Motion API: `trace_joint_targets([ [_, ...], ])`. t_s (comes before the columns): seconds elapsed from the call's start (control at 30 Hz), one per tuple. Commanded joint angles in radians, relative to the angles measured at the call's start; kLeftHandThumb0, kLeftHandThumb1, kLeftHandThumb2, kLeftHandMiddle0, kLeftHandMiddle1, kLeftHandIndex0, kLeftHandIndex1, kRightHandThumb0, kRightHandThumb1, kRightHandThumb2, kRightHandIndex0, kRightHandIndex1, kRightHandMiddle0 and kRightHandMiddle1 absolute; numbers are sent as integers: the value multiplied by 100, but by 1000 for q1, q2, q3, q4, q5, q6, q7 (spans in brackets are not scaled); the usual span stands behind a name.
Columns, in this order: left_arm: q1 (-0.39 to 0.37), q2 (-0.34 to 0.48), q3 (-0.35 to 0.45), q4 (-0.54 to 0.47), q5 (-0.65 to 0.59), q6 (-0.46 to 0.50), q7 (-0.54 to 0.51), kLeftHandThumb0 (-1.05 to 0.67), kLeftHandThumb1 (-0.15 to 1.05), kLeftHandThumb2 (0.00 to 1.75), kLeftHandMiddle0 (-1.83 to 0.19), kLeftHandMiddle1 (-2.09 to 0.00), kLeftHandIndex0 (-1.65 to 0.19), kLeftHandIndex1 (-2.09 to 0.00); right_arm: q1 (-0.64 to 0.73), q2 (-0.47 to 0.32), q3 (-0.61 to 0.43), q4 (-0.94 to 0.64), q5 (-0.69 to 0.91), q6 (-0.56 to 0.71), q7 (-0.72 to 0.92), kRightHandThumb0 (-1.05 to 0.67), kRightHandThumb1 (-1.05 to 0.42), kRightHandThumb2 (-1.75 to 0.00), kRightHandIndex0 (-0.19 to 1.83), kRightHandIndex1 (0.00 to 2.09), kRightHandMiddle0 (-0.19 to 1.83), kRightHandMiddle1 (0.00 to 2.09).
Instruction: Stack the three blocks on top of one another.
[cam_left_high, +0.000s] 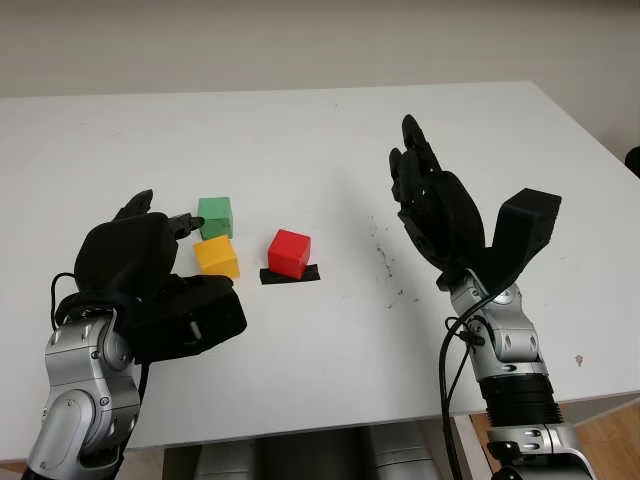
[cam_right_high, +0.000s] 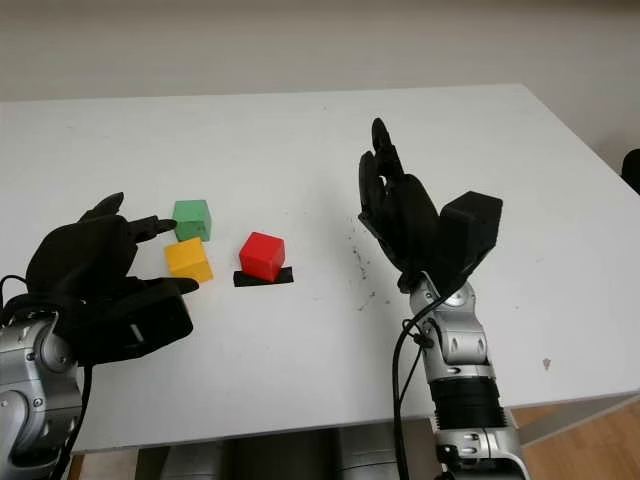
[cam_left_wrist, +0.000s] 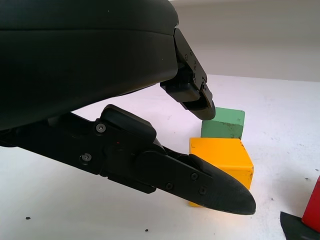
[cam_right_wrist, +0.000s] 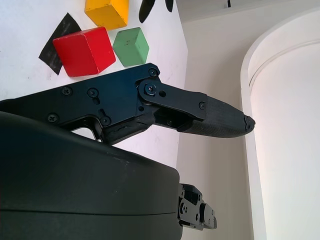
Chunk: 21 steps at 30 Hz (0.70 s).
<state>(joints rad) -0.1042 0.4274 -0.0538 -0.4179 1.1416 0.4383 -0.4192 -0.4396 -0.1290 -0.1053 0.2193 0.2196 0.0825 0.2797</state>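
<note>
Three blocks sit on the white table (cam_left_high: 330, 140). The green block (cam_left_high: 215, 216) is furthest back, the yellow block (cam_left_high: 217, 256) is just in front of it, and the red block (cam_left_high: 290, 252) stands to their right on a black patch (cam_left_high: 291, 275). My left hand (cam_left_high: 203, 256) is open and low at the yellow block's left side. One finger (cam_left_wrist: 199, 102) reaches toward the green block and the thumb (cam_left_wrist: 220, 190) lies in front of the yellow one, neither gripping. My right hand (cam_left_high: 428, 190) is open and raised above the table, to the right of the red block.
Dark specks (cam_left_high: 385, 262) are scattered on the table between the red block and my right hand. The table's front edge runs just behind both forearms, and its right edge slants away at the far right.
</note>
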Motion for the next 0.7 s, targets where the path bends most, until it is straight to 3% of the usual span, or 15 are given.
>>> trace_joint_targets([
  [0.0,-9,9,-9,12,15,-3,10,-90,100,5,-8,-5,-55,-16,-5,-8,-5,-22,-1,-14,-3,-75,-105,-69,-19,0,-19,0],
  [0.67,-31,7,-50,122,38,-14,95,-84,99,5,-9,-6,-57,-13,3,-9,-10,-35,-1,-9,8,-74,-105,-70,-19,0,-19,0],
])
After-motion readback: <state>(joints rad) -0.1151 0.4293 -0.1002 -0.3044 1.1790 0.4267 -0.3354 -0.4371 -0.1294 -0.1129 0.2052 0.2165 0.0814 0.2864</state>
